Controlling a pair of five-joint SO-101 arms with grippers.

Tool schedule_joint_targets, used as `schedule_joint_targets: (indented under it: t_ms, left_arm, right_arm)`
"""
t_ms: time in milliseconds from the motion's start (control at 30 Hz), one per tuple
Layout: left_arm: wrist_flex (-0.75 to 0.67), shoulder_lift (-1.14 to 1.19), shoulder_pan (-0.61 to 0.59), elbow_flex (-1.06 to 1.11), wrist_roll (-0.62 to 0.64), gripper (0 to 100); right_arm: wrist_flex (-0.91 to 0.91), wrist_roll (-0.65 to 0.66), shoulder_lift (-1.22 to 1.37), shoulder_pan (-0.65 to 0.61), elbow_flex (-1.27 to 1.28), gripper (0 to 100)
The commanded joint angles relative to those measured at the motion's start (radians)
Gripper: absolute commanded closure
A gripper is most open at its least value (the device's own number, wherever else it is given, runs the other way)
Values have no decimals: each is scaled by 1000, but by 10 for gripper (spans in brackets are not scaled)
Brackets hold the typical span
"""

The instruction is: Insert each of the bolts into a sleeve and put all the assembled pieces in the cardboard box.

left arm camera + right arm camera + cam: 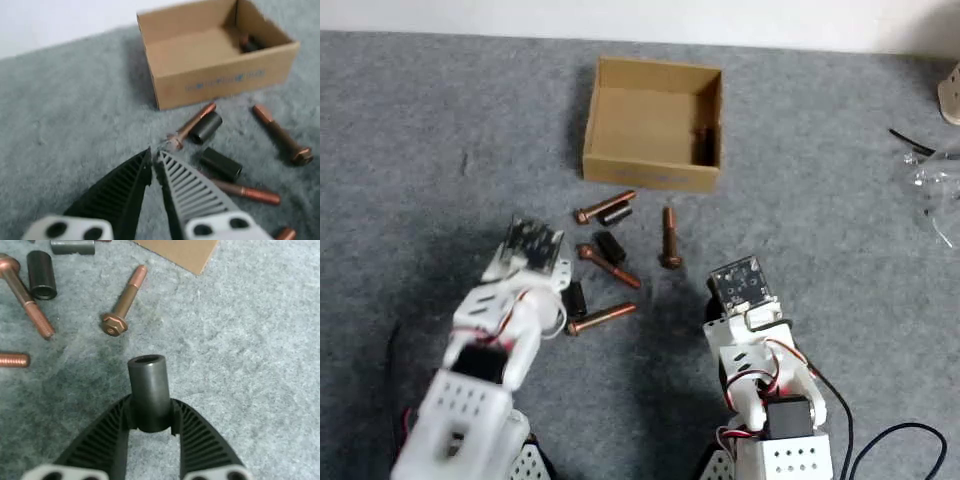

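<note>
Grey carpet (420,150) — right claw (150,412) grips a black sleeve (148,385).

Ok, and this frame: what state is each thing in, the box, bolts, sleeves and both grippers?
Box: open-topped, one dark piece inside at a corner.
Bolts: four loose on the table, none sleeved.
Loose sleeves: lying by the bolts, empty.
Held sleeve: gripped by right gripper, empty.
Left gripper: shut, holding nothing.
</note>
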Motion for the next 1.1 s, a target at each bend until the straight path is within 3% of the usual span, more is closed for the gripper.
schedule_joint_targets:
  t_ms: [0,100,200,400,700,800,1000,1067]
  left_arm:
    - [-184,470,10,-171,6,958]
    - [-272,676,18,-239,8,958]
    - [-264,779,39,-320,51,955]
    - [-41,808,38,-433,328,798]
    - [-11,814,50,-427,370,854]
    - [6,816,48,-449,482,870]
    - [333,817,90,-598,583,867]
    - [367,817,116,-611,606,867]
  right_arm:
    - [-41,-11,-16,13,-1,994]
    - [-41,-9,-16,13,-1,994]
    - [-42,-8,-16,13,-1,994]
    - [-42,-6,-16,13,-1,994]
    - [-65,-5,-16,47,2,994]
    - [-77,-5,-16,53,2,994]
    - [-77,-5,-16,53,2,994]
    - [-77,-5,-16,51,2,994]
